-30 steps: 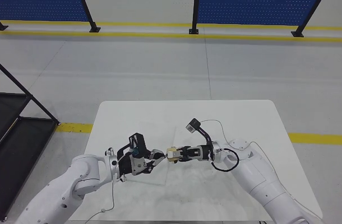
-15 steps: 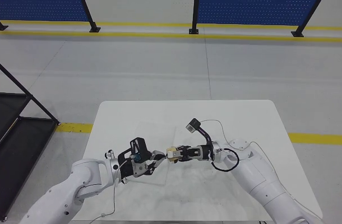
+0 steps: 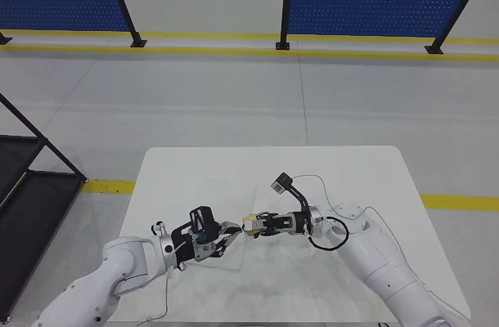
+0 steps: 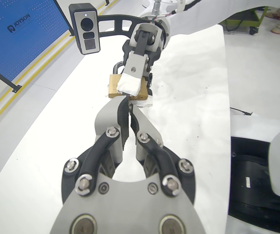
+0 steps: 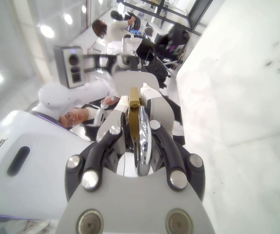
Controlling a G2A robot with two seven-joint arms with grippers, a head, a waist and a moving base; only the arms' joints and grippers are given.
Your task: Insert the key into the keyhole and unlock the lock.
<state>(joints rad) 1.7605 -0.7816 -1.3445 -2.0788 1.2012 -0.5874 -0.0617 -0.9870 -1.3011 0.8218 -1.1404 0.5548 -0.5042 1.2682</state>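
- A black shelf rack (image 3: 24, 192) stood on the floor, well apart from the table's left edge.
- The left gripper (image 4: 127, 102) hung above the table, left of its middle, and pointed toward the other arm. Its fingers (image 4: 106, 115) were closed to a narrow slit, the black pads meeting at the tips.
- A thin dark sliver, seemingly the key (image 4: 131, 109), was pinched between those pad tips. It was too small to tell its shape, or whether it had entered the keyhole. The tips touched the padlock's underside.
- The brass padlock (image 4: 113, 86) was held off the table between the two grippers, its bottom face turned toward the left gripper. Its chrome shackle (image 5: 143, 132) ran back between the right gripper's fingers toward the wrist.
- The right gripper (image 4: 136, 94) clamped the padlock's body by its flat sides, its white-taped fingertips (image 4: 129, 85) pressed on the brass.
- The white table (image 3: 380, 188) lay beneath both arms, its right part bare.
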